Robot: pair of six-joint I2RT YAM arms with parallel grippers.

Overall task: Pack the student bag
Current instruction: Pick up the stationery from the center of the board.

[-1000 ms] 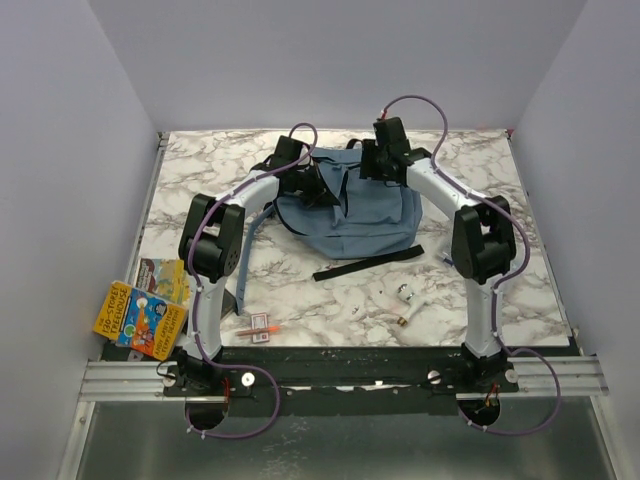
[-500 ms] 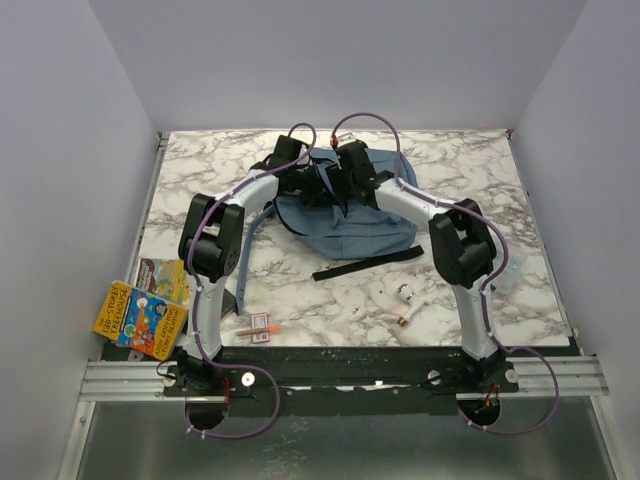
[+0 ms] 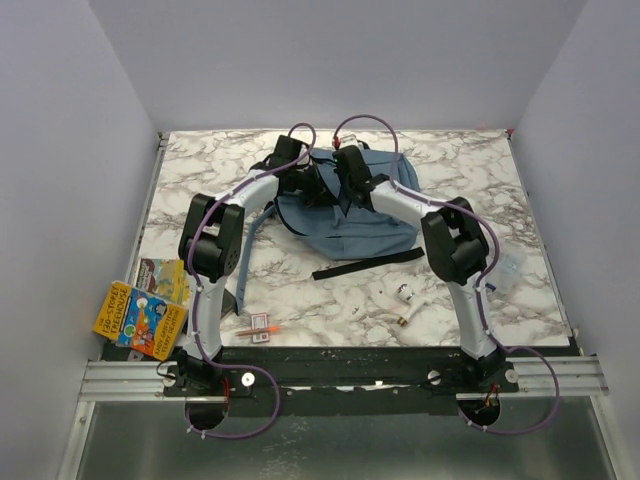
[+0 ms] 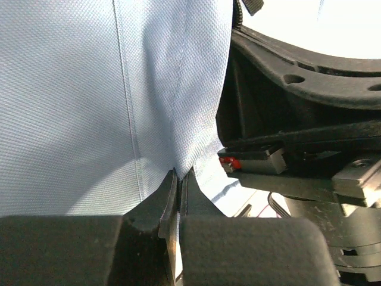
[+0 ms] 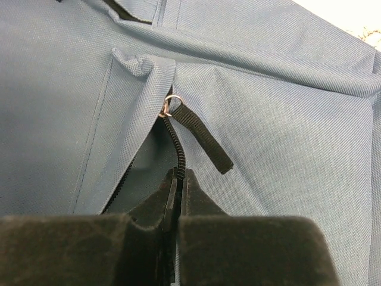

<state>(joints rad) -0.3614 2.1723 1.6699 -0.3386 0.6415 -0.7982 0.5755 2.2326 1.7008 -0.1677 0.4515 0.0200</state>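
The student bag (image 3: 350, 222), dusty blue, lies at the back middle of the marble table (image 3: 200, 170). My left gripper (image 3: 313, 182) is at the bag's top left, shut on a fold of its blue fabric (image 4: 178, 176). My right gripper (image 3: 347, 178) is just right of it, and its jaws (image 5: 178, 174) are shut on the black zipper edge of the bag's opening. The zipper's ring and black webbing pull (image 5: 202, 138) hang just above the fingertips. A dark slit of the opening (image 5: 149, 173) shows to the left of the jaws.
A black webbing strap (image 3: 368, 264) trails in front of the bag. Small white pieces (image 3: 404, 296) lie front right, and a clear item (image 3: 509, 270) lies beside the right arm. An orange marker and a small eraser (image 3: 258, 326) lie near the front edge. Colourful books (image 3: 142, 312) overhang the left edge.
My right gripper moved down a little at the bag's zipper opening and shut on the zipper edge. The left gripper kept its grip and stayed put.
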